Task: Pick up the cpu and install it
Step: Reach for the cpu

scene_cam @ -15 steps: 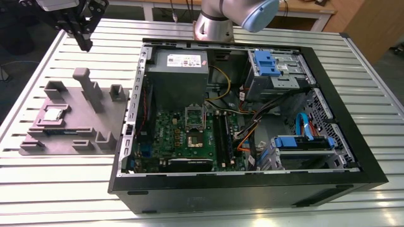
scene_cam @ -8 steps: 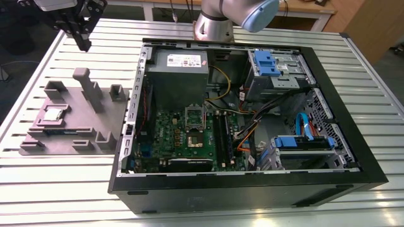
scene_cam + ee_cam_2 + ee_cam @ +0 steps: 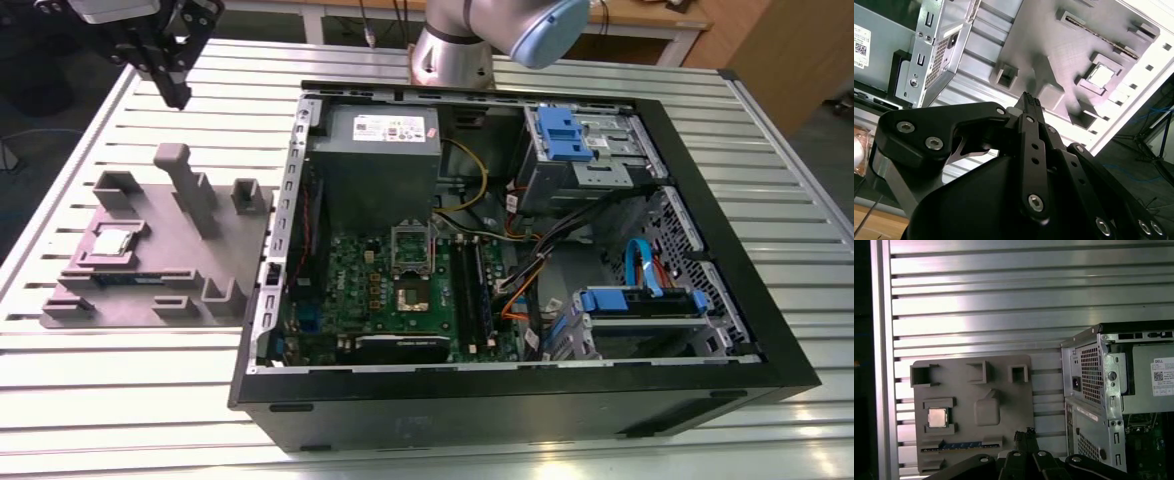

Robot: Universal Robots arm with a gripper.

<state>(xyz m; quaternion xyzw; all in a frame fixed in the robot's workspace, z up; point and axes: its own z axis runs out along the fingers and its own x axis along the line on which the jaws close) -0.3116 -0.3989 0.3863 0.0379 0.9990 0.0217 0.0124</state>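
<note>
Cpu [image 3: 114,241] well apart from hand [image 3: 175,95]

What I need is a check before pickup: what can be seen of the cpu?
The cpu is a small, thin square chip with a pale silvery metal top, lying flat, top up, in a square pocket of the grey plastic fixture on the slatted table, to the exterior view's left of the open computer case. Only the pocket's raised walls border it; the gripper hangs apart from it, holding nothing.
</note>
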